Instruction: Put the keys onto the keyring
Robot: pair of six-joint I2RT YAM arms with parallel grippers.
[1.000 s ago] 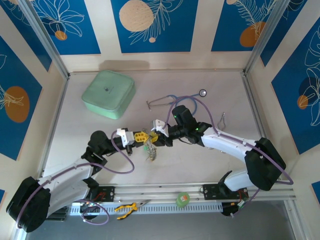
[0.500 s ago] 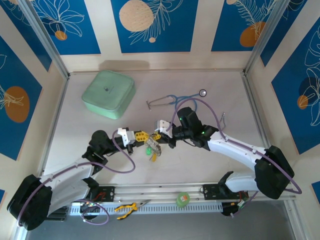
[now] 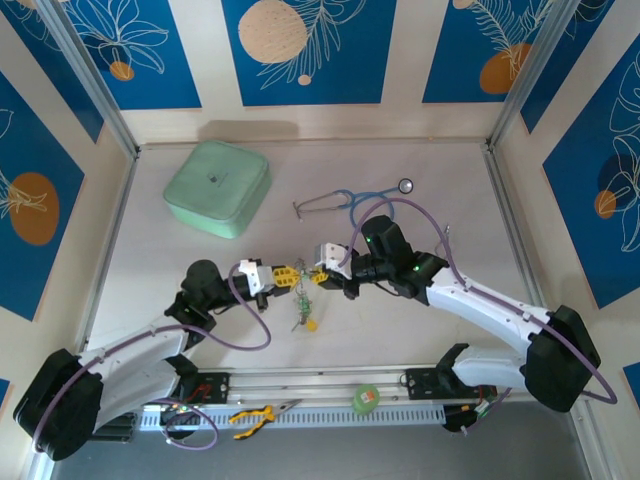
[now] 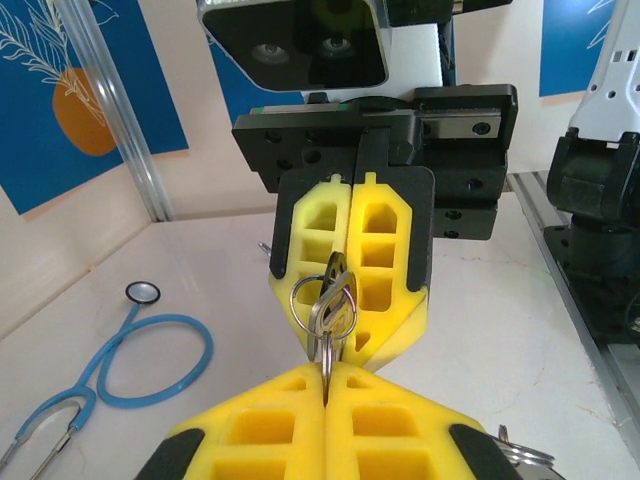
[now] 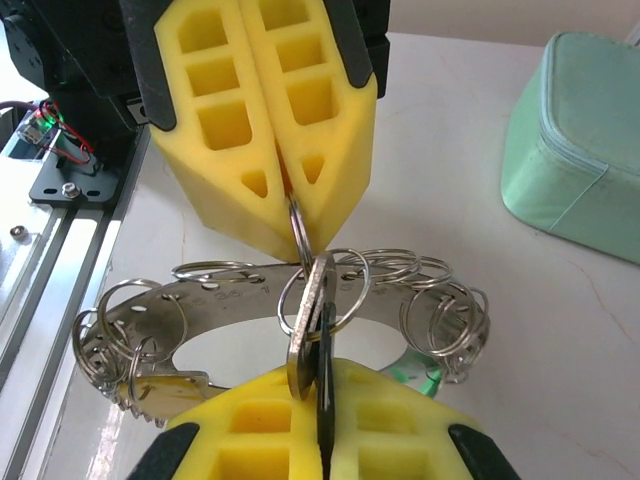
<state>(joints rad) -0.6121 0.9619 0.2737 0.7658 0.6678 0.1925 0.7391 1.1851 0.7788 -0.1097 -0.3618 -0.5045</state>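
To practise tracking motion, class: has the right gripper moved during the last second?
Yes. The right gripper, jaws shut on a key, has shifted slightly rightward.

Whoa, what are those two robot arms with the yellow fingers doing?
The left gripper and the right gripper meet tip to tip over the table. Both are pinched shut, the left on a small metal ring and the right on the keys, a black one and a silver one with a small ring. The big keyring, full of little rings, hangs just under them. It looks like they are working a key onto it.
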